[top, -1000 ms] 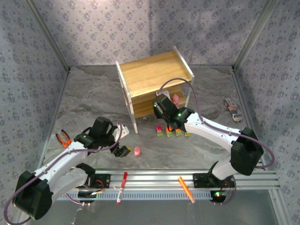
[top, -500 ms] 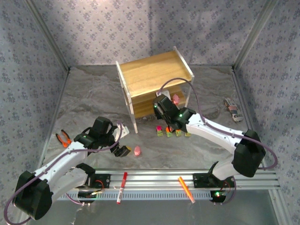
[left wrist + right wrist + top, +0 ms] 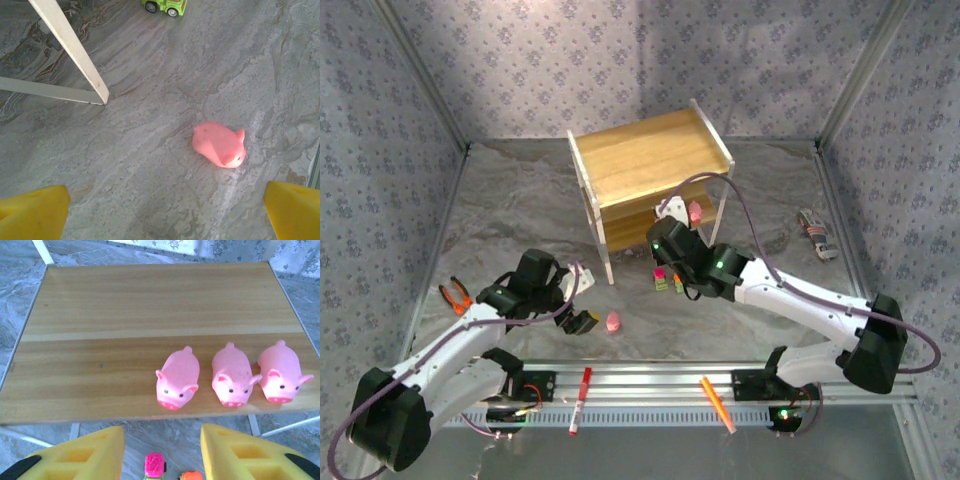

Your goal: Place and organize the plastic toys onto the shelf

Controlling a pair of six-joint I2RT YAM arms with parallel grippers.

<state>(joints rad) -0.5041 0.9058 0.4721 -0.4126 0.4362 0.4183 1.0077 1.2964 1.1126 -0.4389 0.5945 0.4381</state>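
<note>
My left fingers hang spread wide and empty above a lone pink pig. It lies on the grey marbled surface, long axis slanting, snout toward the wrist view's lower right. Further right, on the shelf's lower board, three pink pigs sit side by side near the front edge. They lie crosswise to the grain, snouts facing my right fingers, which are parted and hold nothing. Floral-patterned walls enclose the cell.

Three glossy pink plastic pig figures sit on the light, grain-streaked wooden shelf board beyond the right gripper's yellow fingers.
</note>
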